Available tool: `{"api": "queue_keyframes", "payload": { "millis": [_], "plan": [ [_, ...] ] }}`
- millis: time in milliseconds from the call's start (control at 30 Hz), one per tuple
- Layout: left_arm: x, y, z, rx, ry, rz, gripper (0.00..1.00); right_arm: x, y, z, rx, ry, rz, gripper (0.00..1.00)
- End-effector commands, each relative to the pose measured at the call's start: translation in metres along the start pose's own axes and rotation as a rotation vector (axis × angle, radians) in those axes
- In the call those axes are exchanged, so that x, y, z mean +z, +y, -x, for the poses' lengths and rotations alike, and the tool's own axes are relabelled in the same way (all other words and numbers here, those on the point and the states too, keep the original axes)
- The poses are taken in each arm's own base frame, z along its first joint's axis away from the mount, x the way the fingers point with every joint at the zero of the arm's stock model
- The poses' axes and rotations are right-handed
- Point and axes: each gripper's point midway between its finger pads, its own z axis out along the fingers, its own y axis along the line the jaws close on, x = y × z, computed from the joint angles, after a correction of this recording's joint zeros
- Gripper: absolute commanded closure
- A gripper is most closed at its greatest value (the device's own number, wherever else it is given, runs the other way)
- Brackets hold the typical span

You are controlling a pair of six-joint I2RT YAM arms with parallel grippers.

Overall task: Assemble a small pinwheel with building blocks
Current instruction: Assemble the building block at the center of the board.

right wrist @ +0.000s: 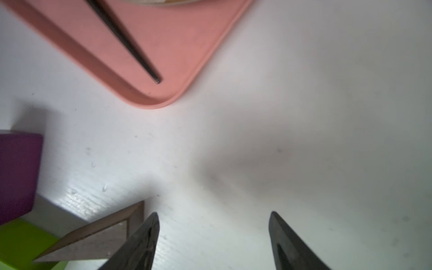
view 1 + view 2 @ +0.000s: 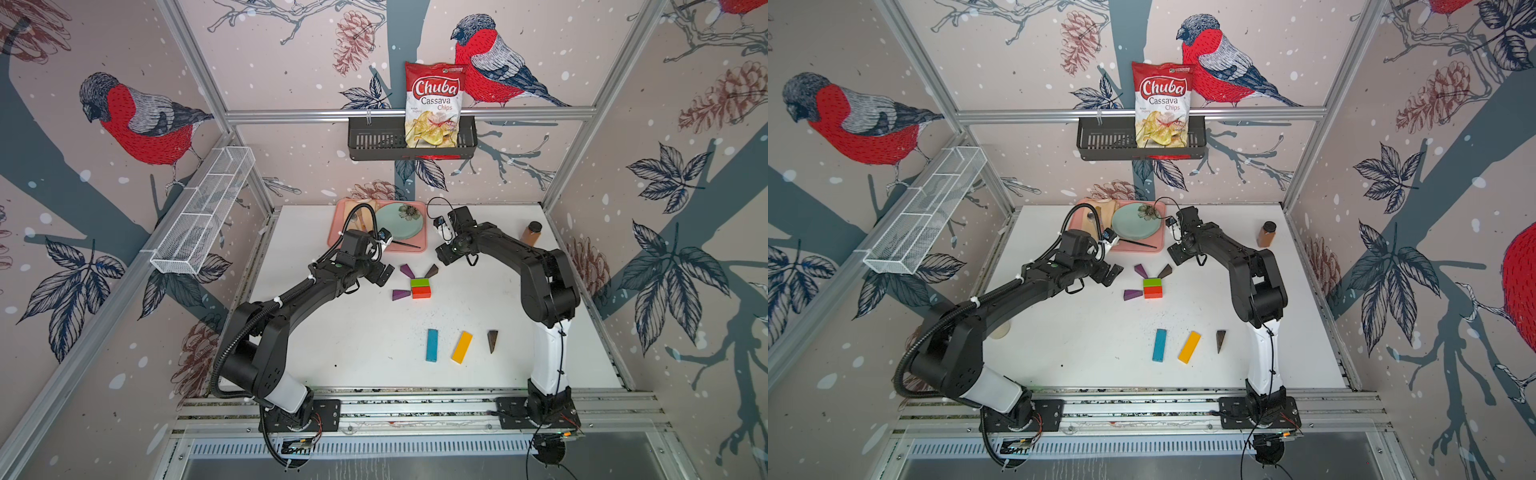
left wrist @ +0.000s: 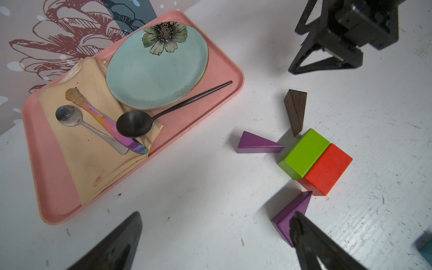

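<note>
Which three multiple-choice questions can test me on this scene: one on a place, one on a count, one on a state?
1. Where does the blue bar lie?
A) on the pink tray
B) on the table beside the yellow bar
C) in the black basket

2. How many pieces point at the red-and-green hub?
A) one
B) three
C) five

3. The jaws of the right gripper are:
A) apart and empty
B) shut on a wedge
C) shut on a spoon

Answers: 1 B, both bars lie on bare table; 2 B, two purple wedges plus one brown wedge; 3 A, only table shows between the jaws.
</note>
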Motion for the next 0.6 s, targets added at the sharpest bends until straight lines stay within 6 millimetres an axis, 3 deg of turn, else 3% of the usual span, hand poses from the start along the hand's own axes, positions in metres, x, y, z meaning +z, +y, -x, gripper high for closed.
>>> {"api": "queue_keyframes", "payload": {
  "millis": [0,100,233,300,367,433,500,567],
  "plan": [
    [-0.007,0.0,0.013,0.026,-0.053,0.002,0.02,-0.038,-0.047,0.023,0.098,-0.125,-0.183,0.19],
    [-0.021,-0.003,0.025,0.069,-0.098,-0.007,0.02,-0.072,-0.064,0.016,0.11,-0.167,-0.285,0.0],
    [-0.069,-0.004,0.051,0.112,-0.27,0.053,0.02,-0.124,-0.065,-0.009,0.161,-0.232,-0.38,0.01],
    [-0.08,-0.002,0.046,0.025,-0.362,0.081,0.02,-0.139,-0.061,-0.024,0.222,-0.288,-0.368,0.01],
    [-0.072,-0.001,0.03,-0.053,-0.367,0.068,0.02,-0.142,-0.058,-0.047,0.313,-0.291,-0.333,0.01],
    [-0.062,-0.026,0.023,0.029,-0.291,-0.078,0.04,-0.143,-0.047,-0.068,0.382,-0.237,-0.276,0.0],
    [-0.056,-0.034,0.023,0.035,-0.25,-0.144,0.06,-0.147,-0.027,-0.083,0.413,-0.179,-0.246,0.0],
    [-0.047,-0.026,0.018,-0.017,-0.215,-0.108,0.04,-0.149,0.005,-0.089,0.38,-0.158,-0.186,0.02]
  ]
}}
